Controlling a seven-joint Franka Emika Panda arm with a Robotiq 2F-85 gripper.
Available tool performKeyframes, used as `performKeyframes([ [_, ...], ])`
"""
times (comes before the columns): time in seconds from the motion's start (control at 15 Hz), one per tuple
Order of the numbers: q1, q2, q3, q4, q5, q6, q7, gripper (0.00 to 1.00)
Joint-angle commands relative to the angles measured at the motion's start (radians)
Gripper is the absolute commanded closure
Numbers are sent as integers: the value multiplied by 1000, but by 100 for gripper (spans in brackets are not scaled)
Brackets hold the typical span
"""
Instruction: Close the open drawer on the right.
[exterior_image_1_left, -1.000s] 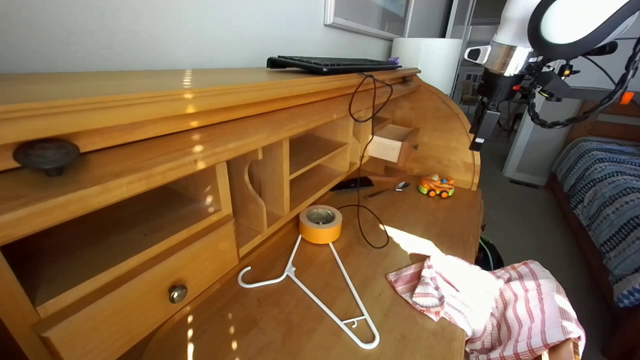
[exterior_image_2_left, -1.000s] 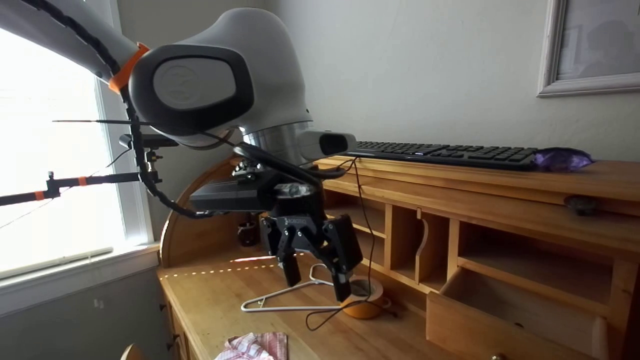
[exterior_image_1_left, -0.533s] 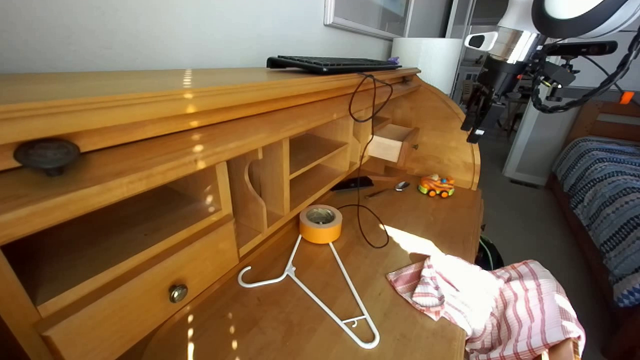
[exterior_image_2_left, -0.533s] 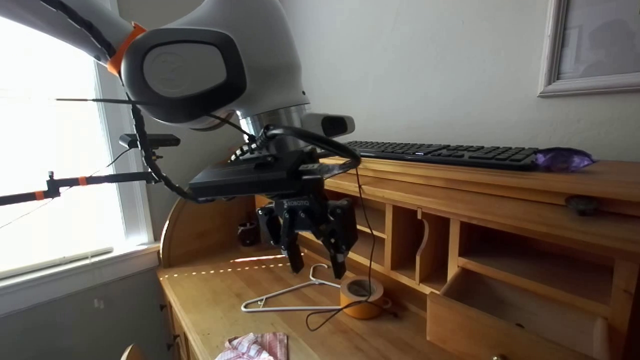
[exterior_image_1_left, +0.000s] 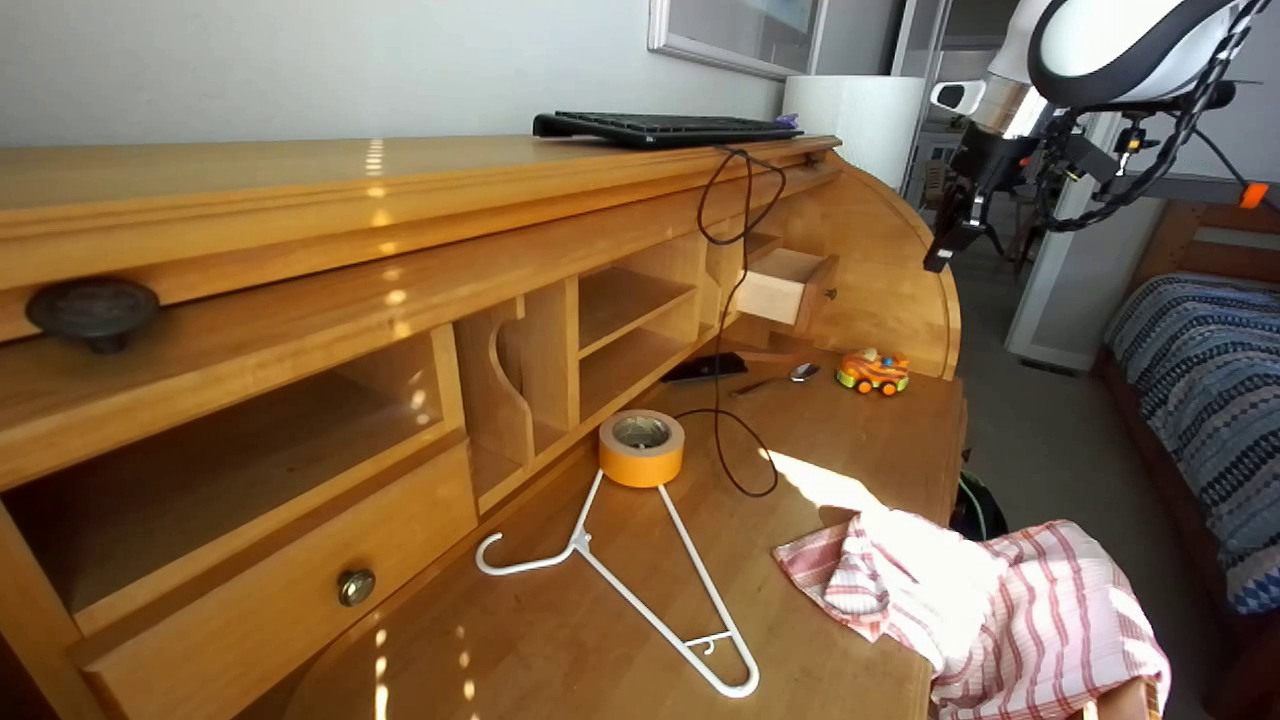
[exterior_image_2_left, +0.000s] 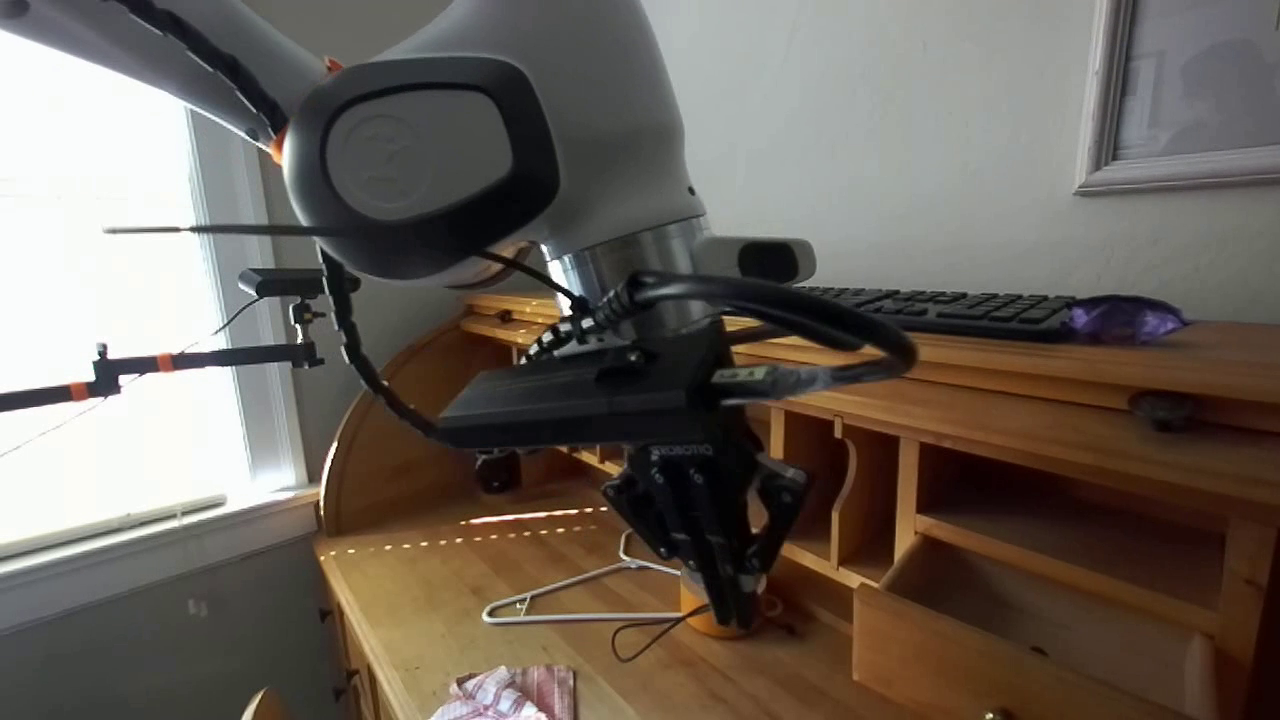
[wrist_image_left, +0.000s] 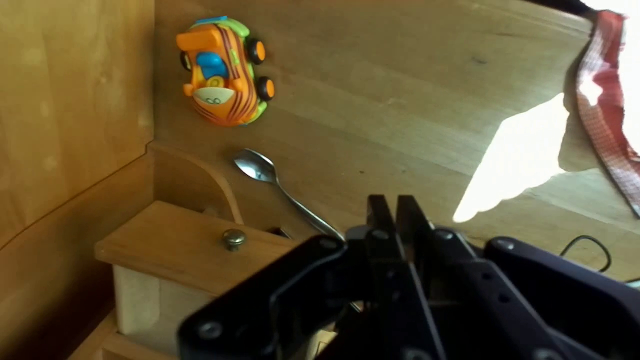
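The drawer (exterior_image_1_left: 816, 293), small and honey-coloured with pale sides, stands pulled out at the far end of the desk's cubbyholes in an exterior view. In the wrist view its front (wrist_image_left: 182, 240), with a small metal knob, lies at lower left, partly covered by the gripper. Well above the desktop and apart from the drawer hangs my gripper (exterior_image_2_left: 733, 612). In the wrist view the gripper (wrist_image_left: 393, 202) is open by only a narrow gap, with nothing seen between its fingers. The arm hides the drawer in an exterior view.
A toy car (wrist_image_left: 225, 75) and a spoon (wrist_image_left: 287, 192) lie near the drawer. A cable (exterior_image_1_left: 718, 400) hangs from the keyboard (exterior_image_1_left: 665, 128) to the desktop. Tape (exterior_image_1_left: 641, 450), a hanger (exterior_image_1_left: 650, 580), a cloth (exterior_image_1_left: 960, 590) and a wider pulled-out drawer (exterior_image_2_left: 1000, 650) are also around.
The gripper's fingers have come from wide apart to nearly together. The wrist has turned and shifted, to the right in an exterior view. The drawer has not moved.
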Motion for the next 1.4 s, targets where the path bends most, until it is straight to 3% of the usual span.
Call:
performKeyframes([
  [0.0,-27,104,8,71,-23,110,17,100],
  [0.27,-44,203,11,133,-56,217,81,100],
  [0.4,-52,159,28,98,-49,190,69,99],
  [0.73,-57,204,32,134,-59,194,99,99],
  [1.0,-54,262,39,201,-65,94,124,100],
  [1.33,-74,336,73,266,-35,61,145,100],
])
